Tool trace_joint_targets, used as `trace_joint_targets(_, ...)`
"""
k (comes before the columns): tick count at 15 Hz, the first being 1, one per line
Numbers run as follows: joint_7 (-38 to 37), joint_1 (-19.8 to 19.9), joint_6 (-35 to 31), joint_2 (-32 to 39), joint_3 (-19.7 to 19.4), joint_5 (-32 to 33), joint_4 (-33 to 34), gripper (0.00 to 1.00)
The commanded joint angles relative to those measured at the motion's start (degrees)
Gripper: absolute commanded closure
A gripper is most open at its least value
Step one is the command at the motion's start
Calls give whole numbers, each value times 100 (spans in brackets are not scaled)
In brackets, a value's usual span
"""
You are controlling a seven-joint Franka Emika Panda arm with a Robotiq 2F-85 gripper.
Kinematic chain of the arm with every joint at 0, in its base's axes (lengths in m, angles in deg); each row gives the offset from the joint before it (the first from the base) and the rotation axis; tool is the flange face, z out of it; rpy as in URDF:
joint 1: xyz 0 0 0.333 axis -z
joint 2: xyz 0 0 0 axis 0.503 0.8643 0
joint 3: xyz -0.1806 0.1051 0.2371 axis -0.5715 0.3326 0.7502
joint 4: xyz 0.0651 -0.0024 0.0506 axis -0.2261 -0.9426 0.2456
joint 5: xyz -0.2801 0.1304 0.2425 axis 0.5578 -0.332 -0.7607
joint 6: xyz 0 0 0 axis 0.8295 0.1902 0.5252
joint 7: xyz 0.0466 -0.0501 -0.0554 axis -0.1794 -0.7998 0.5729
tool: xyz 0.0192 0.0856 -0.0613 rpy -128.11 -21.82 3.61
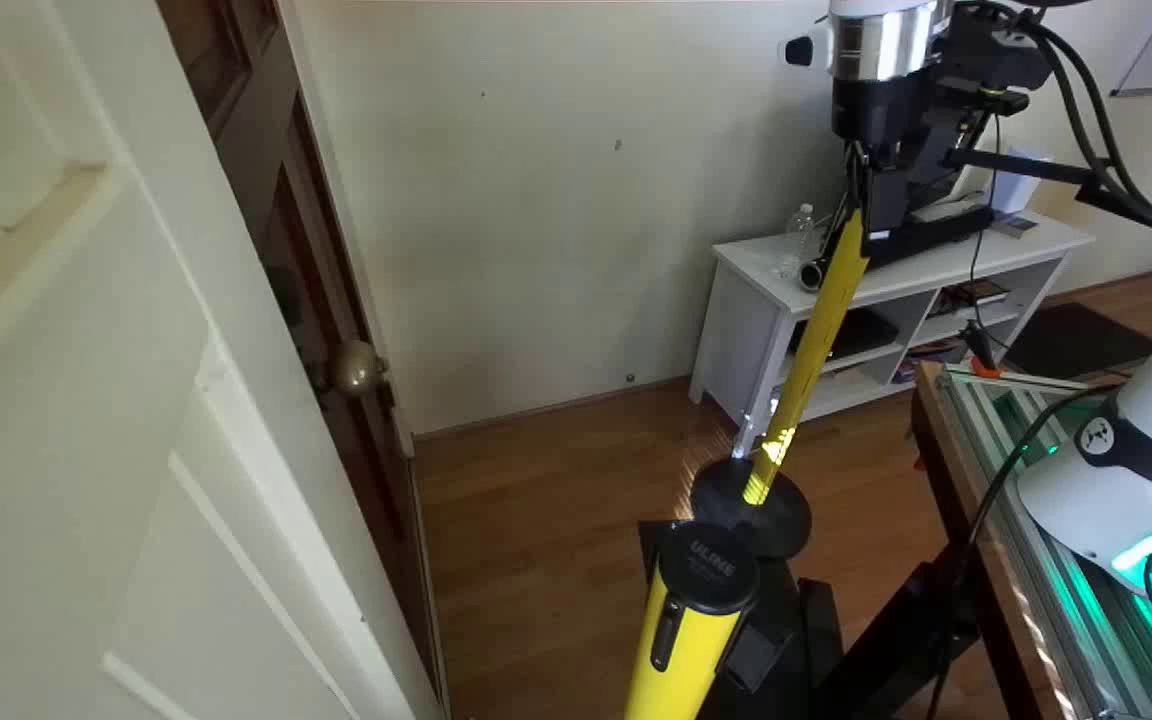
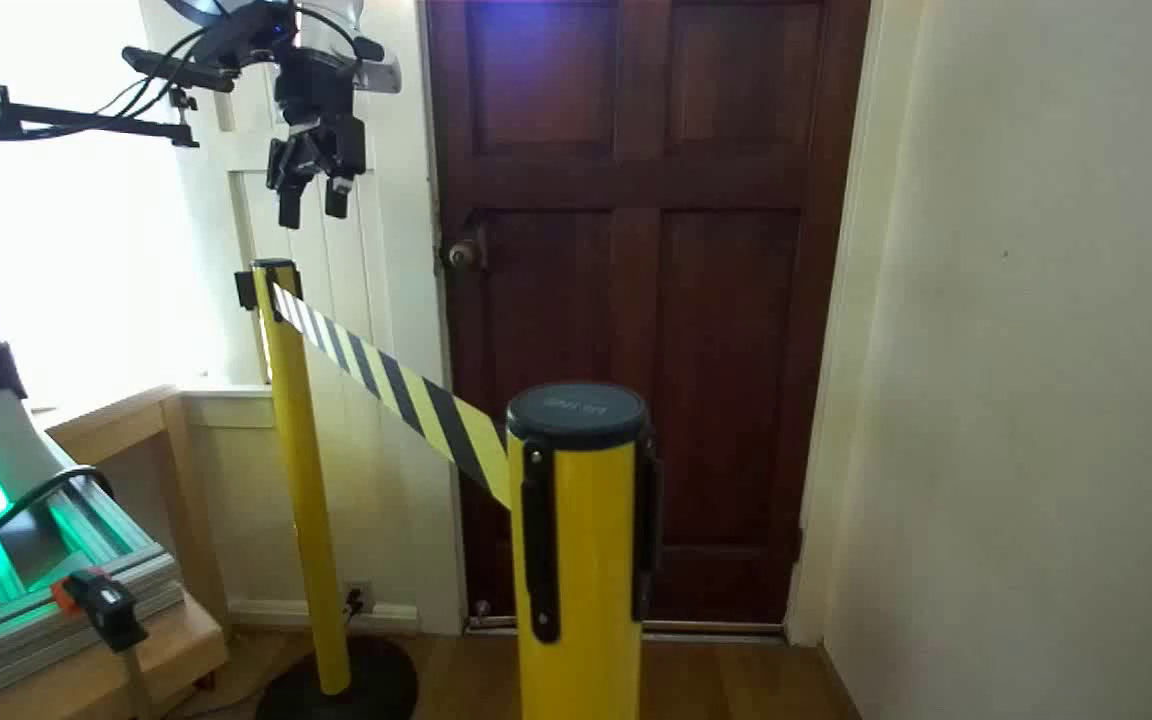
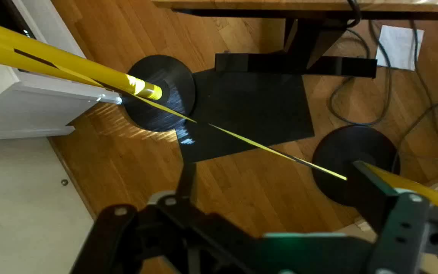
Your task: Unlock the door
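Observation:
The dark reddish-brown wooden door [image 1: 281, 190] shows nearly edge-on in an exterior view and face-on in an exterior view [image 2: 636, 300], where it sits shut in its frame. Its round brass-coloured knob [image 1: 356, 367] also shows there on the door's left side [image 2: 462, 254]. A dark round shape [image 1: 284, 292] sits above the knob. My gripper [image 2: 313, 207] points down, left of the door and above a yellow post, apart from the knob. Its two fingers stand wide apart in the wrist view [image 3: 276, 180] with nothing between them. The door is out of the wrist view.
Yellow posts [image 2: 581, 560] [image 2: 308, 500] on round black bases are joined by a striped belt [image 2: 396, 385]. A white panelled door [image 1: 166, 420] fills the left of an exterior view. A white cabinet [image 1: 746, 330] stands by the wall. Cables [image 3: 388, 83] lie on the floor.

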Motion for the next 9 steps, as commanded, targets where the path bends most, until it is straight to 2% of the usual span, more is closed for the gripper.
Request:
trace_joint_targets(1,-26,-70,26,-2,-62,24,13,0)
trace_joint_targets(5,-27,-112,-54,100,-81,-95,146,0)
trace_joint_targets(9,-20,-322,-138,230,-266,-1182,926,0)
